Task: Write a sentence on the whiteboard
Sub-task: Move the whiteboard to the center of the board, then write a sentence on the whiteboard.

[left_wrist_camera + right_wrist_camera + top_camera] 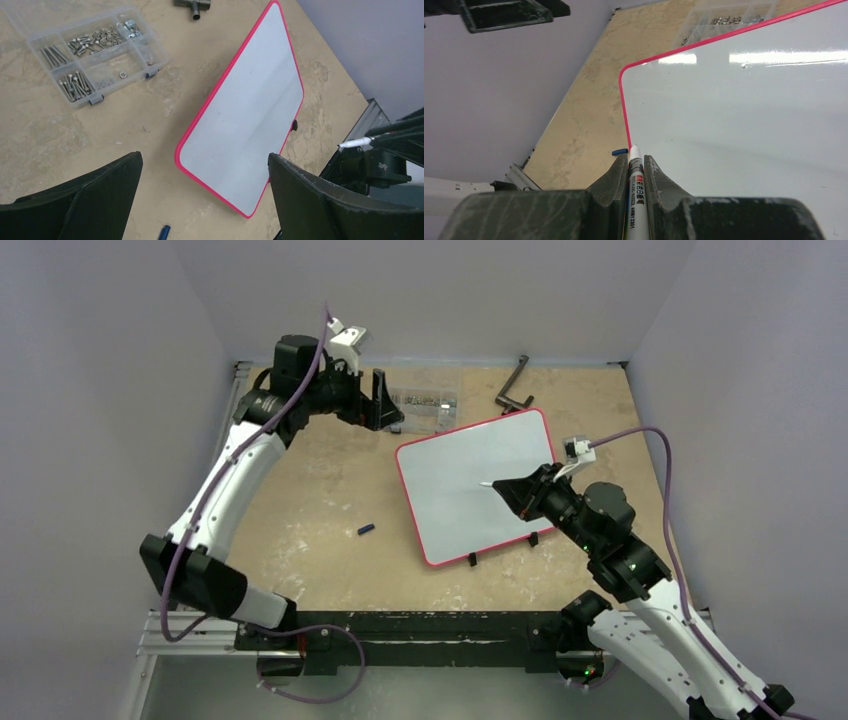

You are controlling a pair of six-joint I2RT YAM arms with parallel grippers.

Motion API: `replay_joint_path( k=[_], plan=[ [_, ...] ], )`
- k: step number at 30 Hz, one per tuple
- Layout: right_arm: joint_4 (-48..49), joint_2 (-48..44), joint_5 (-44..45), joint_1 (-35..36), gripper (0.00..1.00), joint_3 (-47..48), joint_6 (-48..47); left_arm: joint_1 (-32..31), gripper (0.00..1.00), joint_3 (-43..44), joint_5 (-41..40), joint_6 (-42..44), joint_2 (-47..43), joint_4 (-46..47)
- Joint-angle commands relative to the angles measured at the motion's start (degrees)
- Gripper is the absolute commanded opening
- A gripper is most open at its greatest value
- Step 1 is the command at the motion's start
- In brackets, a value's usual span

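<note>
**One whiteboard, one marker, two grippers**

One red-framed whiteboard point(450, 480) stands tilted, right of the table's middle. The right gripper point(510, 488) pinches one white marker point(636, 195), its tip over the board. The left gripper point(388, 405) hangs spread wide near one clear parts box point(135, 62). One blue cap point(366, 530) lies left of the board. The left wrist view shows the box's sorted screws. Only the right wrist view shows the marker's label.
</note>
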Motion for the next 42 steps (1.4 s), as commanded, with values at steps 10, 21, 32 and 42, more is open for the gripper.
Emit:
replay_joint_path(
  k=[10,21,32,42],
  plan=[
    [1.4,-1.3,0.2,-0.3,0.00,1.8,-1.9,3.0,0.93,24.0,18.8,4.9,27.2,-10.0],
    [0.9,-0.6,0.1,-0.2,0.00,1.8,-3.2,3.3,0.84,31.2,26.0,5.9,37.9,-13.3],
    [2.2,0.9,-1.2,-0.3,0.00,1.4,-3.7,3.1,0.78,31.0,31.7,6.6,41.5,-14.6],
    [1.7,0.3,-1.6,-0.3,0.00,1.4,-3.9,0.7,0.66,31.5,34.8,9.4,44.7,-18.4]
  ],
)
